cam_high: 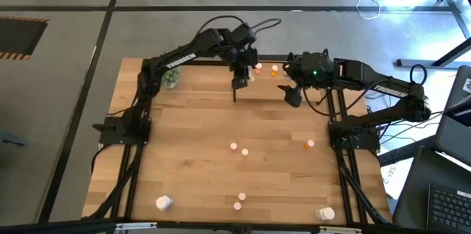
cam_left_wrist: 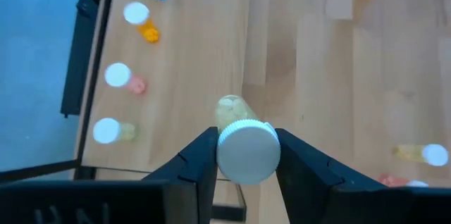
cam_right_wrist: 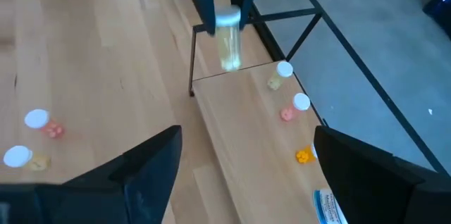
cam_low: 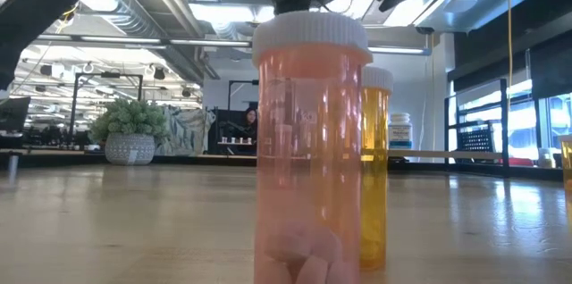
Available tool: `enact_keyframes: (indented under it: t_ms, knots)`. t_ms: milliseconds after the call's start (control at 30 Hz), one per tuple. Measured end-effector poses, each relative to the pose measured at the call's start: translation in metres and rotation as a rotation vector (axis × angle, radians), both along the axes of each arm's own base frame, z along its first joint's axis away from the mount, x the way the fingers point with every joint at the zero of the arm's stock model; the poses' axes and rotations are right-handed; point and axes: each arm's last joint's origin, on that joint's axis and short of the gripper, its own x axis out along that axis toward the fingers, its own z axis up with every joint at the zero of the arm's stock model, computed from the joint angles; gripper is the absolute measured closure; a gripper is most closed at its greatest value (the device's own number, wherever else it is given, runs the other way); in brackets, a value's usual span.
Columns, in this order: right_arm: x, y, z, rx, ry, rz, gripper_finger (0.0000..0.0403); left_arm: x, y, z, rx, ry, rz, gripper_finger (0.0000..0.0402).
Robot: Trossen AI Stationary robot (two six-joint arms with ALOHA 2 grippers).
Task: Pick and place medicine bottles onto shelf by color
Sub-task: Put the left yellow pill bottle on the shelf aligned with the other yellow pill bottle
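My left gripper (cam_high: pixel 239 81) is shut on a small bottle with a white cap and a pale yellowish body (cam_left_wrist: pixel 230 111), over the end of the light-wood shelf (cam_right_wrist: pixel 243 132) at the table's far edge. On the shelf stand a yellowish bottle (cam_right_wrist: pixel 280 75), a pinkish one (cam_right_wrist: pixel 294 106), an orange one (cam_right_wrist: pixel 304 155) and a larger white bottle with a blue label (cam_right_wrist: pixel 328 207). My right gripper (cam_right_wrist: pixel 246 136) is open and empty, in front of the shelf's right part. Several small bottles lie loose on the table (cam_high: pixel 239 149). My left gripper pinches the bottle's white cap (cam_left_wrist: pixel 246 155) between its two fingers (cam_left_wrist: pixel 199 159), one on either side. The fingers come from above, pointing down. The bottle hangs upright below them (cam_right_wrist: pixel 228 48) over the shelf's end; whether its base touches the board I cannot tell.
A green plant ball (cam_high: pixel 171 78) sits at the far left. Loose bottles lie mid-table (cam_high: pixel 309 144) and near the front edge (cam_high: pixel 240 201), with larger white ones at the front corners (cam_high: pixel 163 203) (cam_high: pixel 326 213). A pinkish bottle (cam_low: pixel 308 141) stands close before the low camera.
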Motion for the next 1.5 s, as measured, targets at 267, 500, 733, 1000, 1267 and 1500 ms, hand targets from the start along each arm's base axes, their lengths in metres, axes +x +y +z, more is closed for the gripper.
enact_keyframes:
  t_ms: [267, 500, 733, 1000, 1267, 1500]
  knots:
    - [0.001, 0.002, 0.0, 0.031, -0.005, 0.05, 0.008, 0.023, 0.013, -0.046, -0.008, 0.102, 0.024, 0.0283]
    - [0.002, 0.005, -0.001, 0.073, -0.007, 0.159, 0.008, 0.035, 0.02, -0.077, -0.007, 0.184, 0.049, 0.0283]
    - [0.002, 0.005, -0.001, 0.07, -0.006, 0.159, 0.008, 0.039, 0.024, -0.091, 0.023, 0.232, 0.109, 0.0283]
    - [0.002, 0.005, -0.001, 0.069, -0.006, 0.16, 0.008, 0.04, 0.026, -0.09, 0.034, 0.219, 0.155, 0.0283]
    - [0.002, 0.004, 0.0, 0.075, -0.015, 0.153, 0.008, 0.044, 0.017, -0.09, 0.039, 0.219, 0.125, 0.0283]
    - [0.003, 0.004, 0.001, 0.135, -0.06, 0.093, 0.008, 0.042, 0.01, -0.087, -0.033, 0.214, 0.073, 0.0283]
